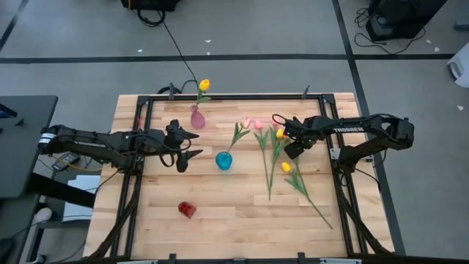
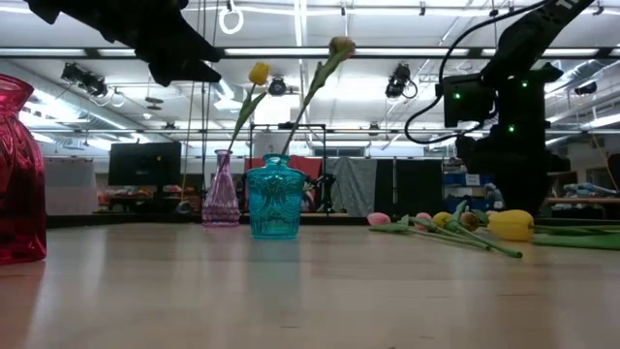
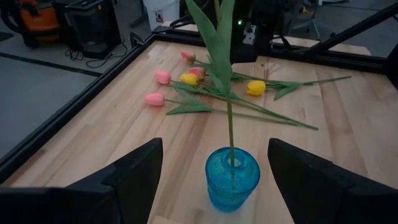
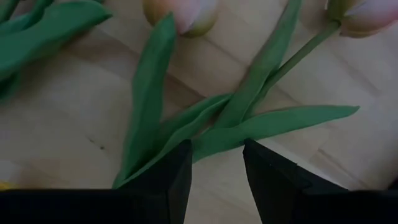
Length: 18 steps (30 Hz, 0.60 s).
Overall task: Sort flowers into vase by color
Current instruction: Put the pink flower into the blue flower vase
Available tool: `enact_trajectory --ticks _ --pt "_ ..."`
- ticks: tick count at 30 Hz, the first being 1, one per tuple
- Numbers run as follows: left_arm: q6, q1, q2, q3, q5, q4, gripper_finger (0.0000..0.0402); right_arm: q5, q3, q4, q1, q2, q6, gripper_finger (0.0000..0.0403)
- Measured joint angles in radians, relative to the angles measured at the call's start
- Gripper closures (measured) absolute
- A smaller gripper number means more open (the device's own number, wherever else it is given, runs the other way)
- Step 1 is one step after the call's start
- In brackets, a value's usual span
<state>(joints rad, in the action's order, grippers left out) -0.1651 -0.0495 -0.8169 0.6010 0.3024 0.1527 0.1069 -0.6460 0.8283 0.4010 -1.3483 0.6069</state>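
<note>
Green leaves (image 4: pixel 186 118) part-hide stems before right pincer (image 4: pixel 216 163), seemingly open.

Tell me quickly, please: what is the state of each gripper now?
Left gripper: jaws open, holding nothing, facing the blue vase.
Right gripper: jaws open, holding nothing, low over the pink tulips on the table.

Parted fingers (image 4: pixel 214 177) just above leaves (image 4: pixel 249 124) — pink tulips (image 4: pixel 180 12).
</note>
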Motion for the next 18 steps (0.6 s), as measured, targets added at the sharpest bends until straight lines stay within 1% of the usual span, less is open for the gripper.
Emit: enact_trajectory --ticks 3,7,12,18 --pt "0.0 0.0 0.0 0.0 0.0 0.004 0.0106 -0.003 -0.002 0.005 -0.014 0.0 -0.004 0.0245" --pt "0.0 0.0 0.0 0.0 0.0 0.004 0.0106 0.021 -0.023 0.013 -0.027 0.022 -0.005 0.0245" --pt "-0.001 0.0 0.0 0.0 0.0 0.007 0.0106 -0.005 -0.039 0.022 -0.05 0.056 0.012 0.0245" --pt "-0.007 0.0 0.0 0.0 0.001 0.009 0.0106 -0.025 -0.019 0.017 -0.098 0.022 0.061 0.0245"
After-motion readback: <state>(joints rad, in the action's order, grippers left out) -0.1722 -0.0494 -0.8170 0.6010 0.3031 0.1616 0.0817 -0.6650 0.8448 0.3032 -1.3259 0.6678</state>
